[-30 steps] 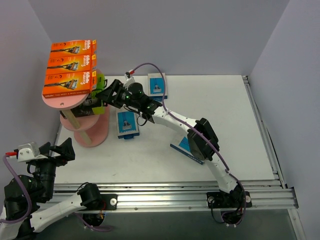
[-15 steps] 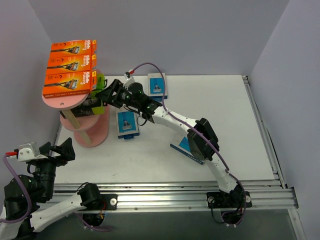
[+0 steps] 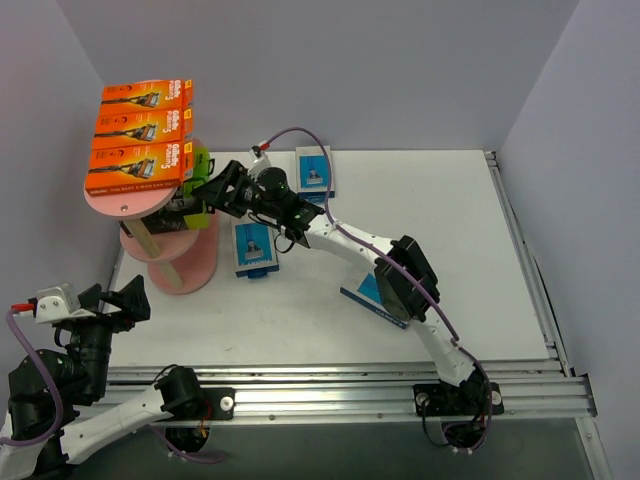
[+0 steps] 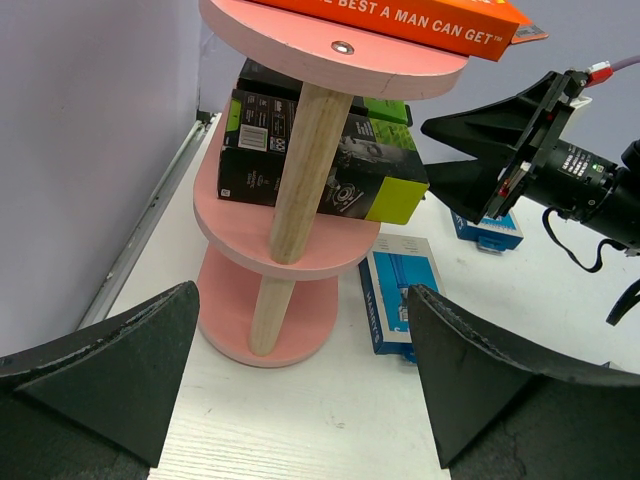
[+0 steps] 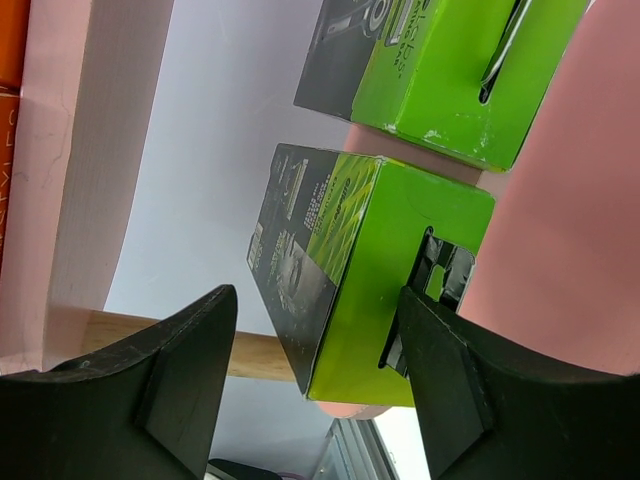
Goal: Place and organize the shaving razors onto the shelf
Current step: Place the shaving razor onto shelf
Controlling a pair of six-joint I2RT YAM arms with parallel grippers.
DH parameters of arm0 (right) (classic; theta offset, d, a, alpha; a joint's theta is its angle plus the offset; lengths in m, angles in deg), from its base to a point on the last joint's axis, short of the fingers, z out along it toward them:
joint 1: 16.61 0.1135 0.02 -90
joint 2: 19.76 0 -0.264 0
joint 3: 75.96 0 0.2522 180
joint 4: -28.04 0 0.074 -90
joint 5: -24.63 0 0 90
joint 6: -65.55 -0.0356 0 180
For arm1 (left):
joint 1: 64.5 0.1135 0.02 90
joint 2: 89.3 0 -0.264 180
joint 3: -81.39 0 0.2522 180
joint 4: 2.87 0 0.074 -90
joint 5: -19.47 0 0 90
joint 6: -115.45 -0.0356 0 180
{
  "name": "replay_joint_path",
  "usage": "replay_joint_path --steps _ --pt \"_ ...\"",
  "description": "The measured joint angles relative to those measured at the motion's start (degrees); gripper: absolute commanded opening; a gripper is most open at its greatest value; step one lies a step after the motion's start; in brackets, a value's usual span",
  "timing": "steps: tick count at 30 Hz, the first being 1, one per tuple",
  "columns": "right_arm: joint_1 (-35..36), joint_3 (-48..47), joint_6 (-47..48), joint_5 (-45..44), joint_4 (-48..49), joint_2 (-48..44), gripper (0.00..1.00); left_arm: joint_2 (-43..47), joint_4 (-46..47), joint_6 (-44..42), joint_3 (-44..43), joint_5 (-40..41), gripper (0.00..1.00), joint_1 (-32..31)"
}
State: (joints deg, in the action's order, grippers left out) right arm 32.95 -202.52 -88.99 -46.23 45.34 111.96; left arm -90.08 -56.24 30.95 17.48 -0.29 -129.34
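The right pincer (image 3: 206, 190) is level with the middle board of the tall pink shelf of stacked oval boards (image 3: 125, 205). Its two black fingers (image 5: 180, 370) stand apart, and nothing is gripped between them. In the right wrist view the fingertips frame the lime end of the nearer black-and-lime-green razor pack (image 5: 400, 270), a flat cardboard box lying on that middle board. Whether a fingertip touches it I cannot tell. The farther black-and-lime-green razor pack (image 5: 450, 70) lies on the same board, just behind the first. Seen from the left wrist, both sit behind the shelf's pale wooden post (image 4: 300, 170).

On the top board, three orange razor packs (image 3: 143, 125) lie flat side by side, touching, and one end overhangs the rim.

On the white worktop (image 3: 450, 230), the first blue-and-grey razor pack (image 3: 253, 248) lies just beside the shelf's base, between it and the right arm. The second blue-and-grey razor pack (image 3: 314, 172) lies nearer the back wall. The third blue-and-grey razor pack (image 3: 368, 293) is partly hidden under the right arm's elbow.

The left pincer (image 3: 112, 297) hangs at the near left corner, well apart from the shelf. It is spread wide and holds nothing, its black fingers (image 4: 110, 370) pointing towards the shelf's base.
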Motion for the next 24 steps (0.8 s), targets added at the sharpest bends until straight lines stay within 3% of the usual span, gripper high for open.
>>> replay_joint_path --steps 24 --pt "1.18 2.71 -0.13 0.09 1.70 -0.76 0.61 0.04 0.02 0.00 0.04 0.00 0.94 -0.07"
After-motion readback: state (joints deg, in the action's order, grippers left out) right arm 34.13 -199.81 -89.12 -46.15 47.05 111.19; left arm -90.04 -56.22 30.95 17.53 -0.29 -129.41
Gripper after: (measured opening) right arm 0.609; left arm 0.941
